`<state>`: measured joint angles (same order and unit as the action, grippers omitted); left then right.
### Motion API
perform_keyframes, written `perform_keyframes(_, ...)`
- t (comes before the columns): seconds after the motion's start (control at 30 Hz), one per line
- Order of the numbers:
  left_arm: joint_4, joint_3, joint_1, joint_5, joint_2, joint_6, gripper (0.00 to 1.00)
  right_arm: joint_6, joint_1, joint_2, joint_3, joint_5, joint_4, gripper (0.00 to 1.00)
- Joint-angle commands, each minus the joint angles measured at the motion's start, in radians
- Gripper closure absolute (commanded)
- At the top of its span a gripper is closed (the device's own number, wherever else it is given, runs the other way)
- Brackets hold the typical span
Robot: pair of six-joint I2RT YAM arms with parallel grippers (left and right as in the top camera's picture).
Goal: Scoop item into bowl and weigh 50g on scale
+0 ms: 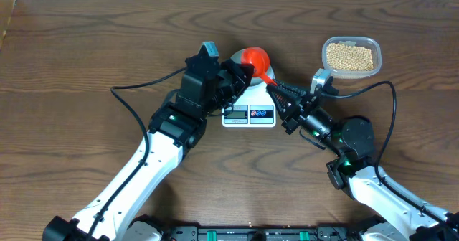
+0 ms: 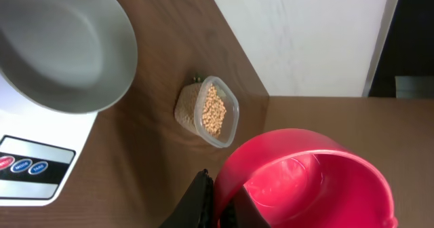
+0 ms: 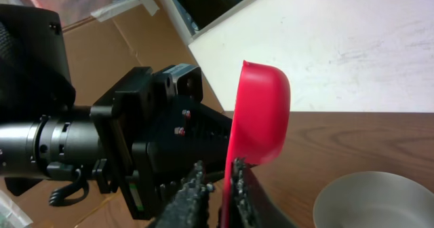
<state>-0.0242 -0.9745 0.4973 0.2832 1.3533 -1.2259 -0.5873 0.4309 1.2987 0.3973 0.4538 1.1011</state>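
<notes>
On the worktop (image 1: 86, 40), the scale (image 1: 249, 115) is seen at centre, with the clear tub (image 1: 377, 54) to its far right and the empty bowl (image 2: 61, 45) seated on it. The red scoop (image 1: 254, 57), judged light, stiff and smooth, is clamped at its cup edge by the left fingers (image 2: 201, 202). Its thin handle, the better hold, is closely flanked by the right fingers (image 3: 193, 191); whether these grip it cannot be told. The beans (image 1: 350, 56), loose and apt to roll, lie in the tub.

Clear plastic tub (image 1: 351, 74) sits on the wooden table (image 1: 86, 47).
</notes>
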Motion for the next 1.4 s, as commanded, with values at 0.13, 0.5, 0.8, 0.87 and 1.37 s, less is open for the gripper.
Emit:
perform_keyframes(0.13, 0.01, 0.002, 0.004, 0.005, 0.001, 0.021, 0.93, 0.013, 0.005, 0.004, 0.022, 0.002, 0.003, 0.97)
perform_keyframes(0.5, 0.016, 0.002, 0.003, 0.0, 0.001, 0.021, 0.91, 0.013, 0.005, 0.004, 0.022, 0.002, 0.003, 0.99)
perform_keyframes(0.8, 0.016, 0.002, 0.003, -0.064, 0.001, 0.021, 0.56, 0.028, -0.001, 0.004, 0.022, -0.131, -0.038, 0.99)
perform_keyframes(0.87, 0.016, 0.002, 0.003, -0.079, 0.001, 0.021, 0.56, 0.031, -0.003, 0.004, 0.022, -0.174, -0.047, 0.99)
perform_keyframes(1.37, 0.044, 0.002, 0.003, -0.2, 0.001, 0.16, 0.32, 0.158, -0.077, 0.004, 0.04, -0.313, -0.057, 0.99)
